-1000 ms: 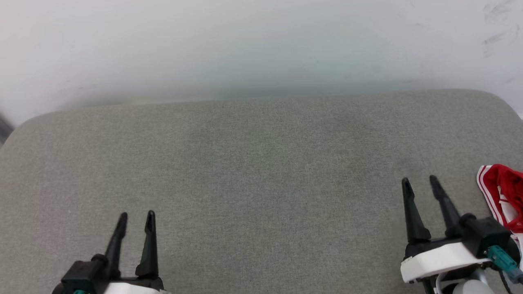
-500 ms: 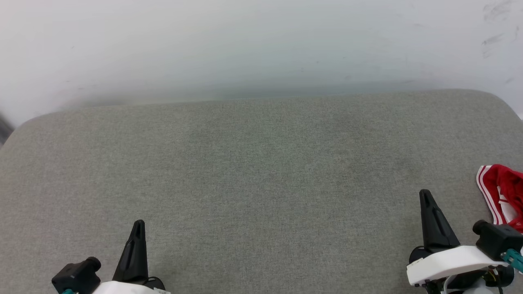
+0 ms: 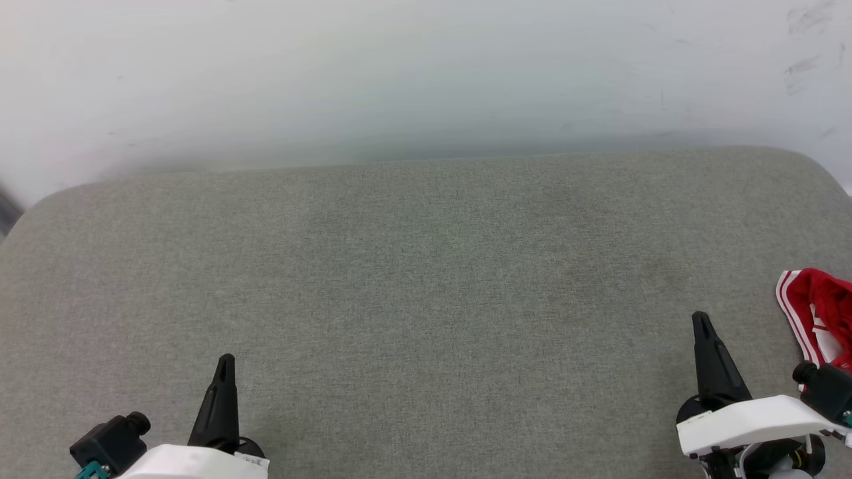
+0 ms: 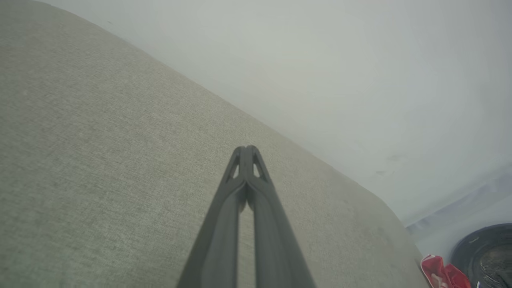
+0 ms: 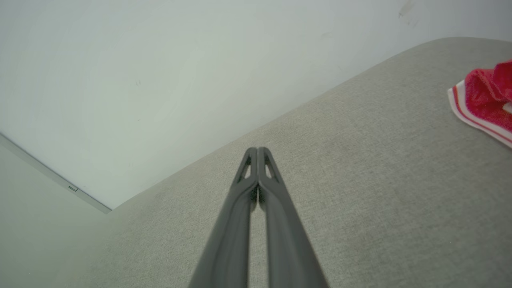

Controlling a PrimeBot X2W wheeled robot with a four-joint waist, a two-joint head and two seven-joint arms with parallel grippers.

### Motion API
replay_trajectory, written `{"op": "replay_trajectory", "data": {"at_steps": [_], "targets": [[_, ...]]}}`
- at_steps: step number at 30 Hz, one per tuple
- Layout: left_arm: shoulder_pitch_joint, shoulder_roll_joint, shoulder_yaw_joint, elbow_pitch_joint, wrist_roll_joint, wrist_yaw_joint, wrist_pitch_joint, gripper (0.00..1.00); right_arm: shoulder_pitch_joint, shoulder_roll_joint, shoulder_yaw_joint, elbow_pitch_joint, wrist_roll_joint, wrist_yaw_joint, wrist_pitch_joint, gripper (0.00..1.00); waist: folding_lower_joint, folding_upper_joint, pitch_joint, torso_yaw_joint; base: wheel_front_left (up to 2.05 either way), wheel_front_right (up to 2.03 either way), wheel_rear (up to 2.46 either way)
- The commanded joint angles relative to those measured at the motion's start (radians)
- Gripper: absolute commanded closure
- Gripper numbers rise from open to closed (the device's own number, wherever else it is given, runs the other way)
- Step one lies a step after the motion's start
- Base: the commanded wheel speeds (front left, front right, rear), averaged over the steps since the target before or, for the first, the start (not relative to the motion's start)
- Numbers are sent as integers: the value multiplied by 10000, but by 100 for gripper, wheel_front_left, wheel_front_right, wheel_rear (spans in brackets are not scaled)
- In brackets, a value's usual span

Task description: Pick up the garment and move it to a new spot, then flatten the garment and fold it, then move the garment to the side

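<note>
The grey fabric cushion [image 3: 426, 299] runs wide from side to side. Its far edge lies along a white wall [image 3: 426, 80], and both far corners curve off softly. Nearly all of that surface is bare cloth — a broad open stretch between the two arms and on up to the wall.

The garment [image 3: 822, 313] sits bunched at the cushion's right side, red with red-and-white striped trim along its near edge. The head view's border cuts it off, so its full shape can't be made out. From the right wrist it shows near that view's right edge, resting on the fabric.

The right gripper [image 3: 701, 322] is low on the right, near the garment but clear of it. Its fingers point toward the wall and are pressed together tip to tip, with nothing between them. The left gripper [image 3: 225, 362] mirrors it at the lower left — fingers also closed flat against each other, empty, and well apart from the garment. Past the cushion's end, the left wrist view catches a dark round object [image 4: 486, 252] I can't identify.
</note>
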Motion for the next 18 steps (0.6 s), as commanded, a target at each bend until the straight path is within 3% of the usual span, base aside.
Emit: {"op": "replay_trajectory", "data": {"at_steps": [1,18], "targets": [[-340,100,15,-72,-353,2,73,100,-330,-24,-58,-94,399,1,66,100,0,-1,-2,1,0,0,0],[-690,126,65,266,-2511,1,595,100,-425,-27,-232,25,2682,0,638,100,0,-1,-21,8,0,0,0]]}}
